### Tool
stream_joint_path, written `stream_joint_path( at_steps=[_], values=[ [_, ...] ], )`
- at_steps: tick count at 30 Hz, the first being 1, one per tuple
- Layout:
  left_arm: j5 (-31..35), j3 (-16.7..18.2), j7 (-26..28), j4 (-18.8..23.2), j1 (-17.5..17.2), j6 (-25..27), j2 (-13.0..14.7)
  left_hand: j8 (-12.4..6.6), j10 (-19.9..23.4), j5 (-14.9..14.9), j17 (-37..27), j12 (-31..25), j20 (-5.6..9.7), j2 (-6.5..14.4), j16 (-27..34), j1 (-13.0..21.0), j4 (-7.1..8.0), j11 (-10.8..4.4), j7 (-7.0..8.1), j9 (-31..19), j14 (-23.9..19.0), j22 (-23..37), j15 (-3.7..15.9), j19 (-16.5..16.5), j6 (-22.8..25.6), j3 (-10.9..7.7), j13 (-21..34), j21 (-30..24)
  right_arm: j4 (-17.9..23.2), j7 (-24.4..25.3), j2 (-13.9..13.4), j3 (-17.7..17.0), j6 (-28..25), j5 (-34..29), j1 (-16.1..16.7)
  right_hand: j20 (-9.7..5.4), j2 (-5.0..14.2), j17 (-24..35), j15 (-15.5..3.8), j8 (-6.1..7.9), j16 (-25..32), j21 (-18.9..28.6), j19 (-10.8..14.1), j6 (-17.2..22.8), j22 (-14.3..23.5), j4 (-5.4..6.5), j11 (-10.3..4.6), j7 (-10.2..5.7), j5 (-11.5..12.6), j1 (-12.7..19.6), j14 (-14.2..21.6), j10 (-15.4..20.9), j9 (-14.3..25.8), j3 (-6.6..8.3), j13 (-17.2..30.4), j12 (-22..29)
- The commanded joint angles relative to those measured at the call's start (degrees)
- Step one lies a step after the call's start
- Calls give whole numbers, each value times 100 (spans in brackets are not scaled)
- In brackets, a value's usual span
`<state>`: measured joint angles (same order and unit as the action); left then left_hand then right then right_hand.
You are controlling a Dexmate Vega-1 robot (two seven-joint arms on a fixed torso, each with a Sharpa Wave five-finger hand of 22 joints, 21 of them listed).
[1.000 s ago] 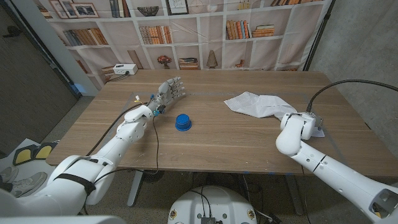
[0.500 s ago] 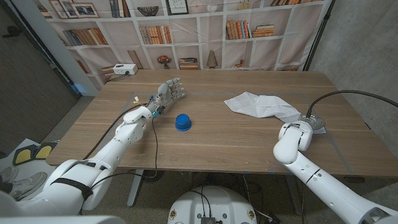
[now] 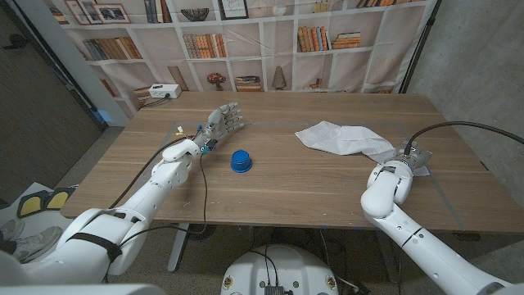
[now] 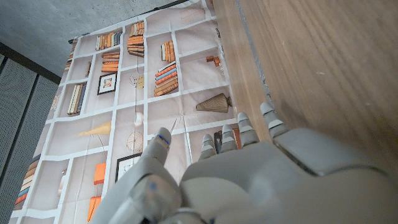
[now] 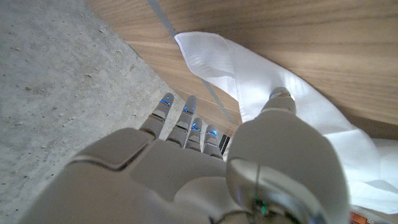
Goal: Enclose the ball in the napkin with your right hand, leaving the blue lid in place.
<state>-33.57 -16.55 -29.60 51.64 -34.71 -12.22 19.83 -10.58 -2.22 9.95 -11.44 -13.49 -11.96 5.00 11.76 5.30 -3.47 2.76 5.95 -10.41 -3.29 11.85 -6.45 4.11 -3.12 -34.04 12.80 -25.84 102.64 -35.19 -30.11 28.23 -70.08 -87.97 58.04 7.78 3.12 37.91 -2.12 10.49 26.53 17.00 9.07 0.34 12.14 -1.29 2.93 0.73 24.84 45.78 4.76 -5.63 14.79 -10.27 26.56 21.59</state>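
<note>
The white napkin lies crumpled on the right half of the table, and whatever is under it is hidden. My right hand sits at its near right corner, largely covered by my wrist. In the right wrist view this hand has its fingers spread and holds nothing, with the thumb tip over the napkin. The blue lid stands alone at mid table. Beyond it and to its left, my left hand is open with its fingers stretched out, also seen in the left wrist view.
The wooden table ends close behind my right hand on the right side. A white box sits at the back left corner. A black cable arcs over my right wrist. A printed bookshelf backdrop stands behind the table.
My right forearm has swung in toward the middle while the hand stayed by the napkin's near right corner, shifting slightly farther back. The left arm, lid and napkin have not moved.
</note>
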Motion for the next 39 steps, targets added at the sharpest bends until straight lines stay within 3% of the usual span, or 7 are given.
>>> stream_joint_path(
  at_steps=[1, 13, 15, 19, 25, 32, 39],
  values=[
    [2, 15, -3, -57, 19, -43, -4, -15, -54, -13, -19, 11, -6, -31, 16, -9, 18, 27, 47, 5, -15, 11, -17, -28, -11, -20, 13, 12, -462, -2776, -286, 98, 698, -600, -942, 86, -108, -238, 153, -10, -431, -153, -400, -322, 31, 148, 67, 88, 23, -333, -622, -355, -29, -260, -98, -190],
    [7, 41, 98, -58, -2, -66, -14, -17, -61, -10, -14, 13, -3, -40, 14, 5, -2, 25, 47, 5, -19, 11, -15, -35, -15, -24, 13, 15, -1531, -4376, -440, 534, 1318, 166, -2011, -65, -243, -493, 89, 218, -608, -131, -466, 203, 54, 198, -58, -104, -59, -419, -484, -33, -122, -507, -229, -123],
    [6, 39, 87, -96, 23, -83, -32, -18, -61, -10, -13, 13, -7, -42, 13, 8, -6, 20, 49, 5, -20, 11, -12, -35, -13, -25, 13, 16, -1537, -4376, -957, 1473, 655, 941, -2487, -84, -188, -542, 36, 276, -568, -101, -406, 451, 52, 171, -43, -13, -54, -324, -278, 166, -150, -498, -256, -56],
    [52, -12, 44, -255, 153, -88, -76, -20, -58, -10, -11, 11, -9, -47, 14, 13, -14, 36, 45, 5, -26, 11, -12, -39, -12, -26, 13, 16, -1602, -4376, -1790, 4920, -991, 3263, -4687, -137, -88, -625, -46, 409, -475, -28, -248, 1105, 46, 146, -83, 18, -54, -188, 141, 615, -211, -514, -319, 89],
    [79, -60, -89, -529, 334, -117, -146, -21, -59, -10, -10, 11, -8, -50, 11, 19, -23, 40, 41, 5, -23, 11, -18, -36, -9, -28, 13, 20, -1310, -4376, -1921, 5007, -991, 2676, -4543, -406, 148, -581, -501, 734, -78, 119, 112, 2319, 43, 59, -476, -253, -47, 132, 1116, 1519, -161, -489, -358, 465],
    [90, -65, -130, -670, 411, -157, -193, -22, -65, -10, -10, 13, -11, -49, 10, 19, -25, 27, 39, 4, -22, 11, -22, -36, -10, -29, 13, 23, -1301, -4376, -1875, 4423, -991, 2597, -4146, -933, 255, 884, -1052, 1340, 1992, 981, 1694, 2897, 301, -521, -825, -646, -94, 1317, 2967, 2501, 360, -198, 0, 991],
    [77, -29, -75, -593, 345, -169, -174, -26, -64, -10, -11, 13, -9, -43, 11, 17, -23, 29, 40, 4, -25, 11, -24, -38, -1, -31, 13, 25, -1334, -4376, -1930, 5308, -991, 3641, -4884, -954, 43, 1093, -1036, 1048, 2152, 1049, 1093, 1103, 510, -321, -701, -548, -167, 1137, 1769, 1100, 814, -432, 266, 421]
  ],
)
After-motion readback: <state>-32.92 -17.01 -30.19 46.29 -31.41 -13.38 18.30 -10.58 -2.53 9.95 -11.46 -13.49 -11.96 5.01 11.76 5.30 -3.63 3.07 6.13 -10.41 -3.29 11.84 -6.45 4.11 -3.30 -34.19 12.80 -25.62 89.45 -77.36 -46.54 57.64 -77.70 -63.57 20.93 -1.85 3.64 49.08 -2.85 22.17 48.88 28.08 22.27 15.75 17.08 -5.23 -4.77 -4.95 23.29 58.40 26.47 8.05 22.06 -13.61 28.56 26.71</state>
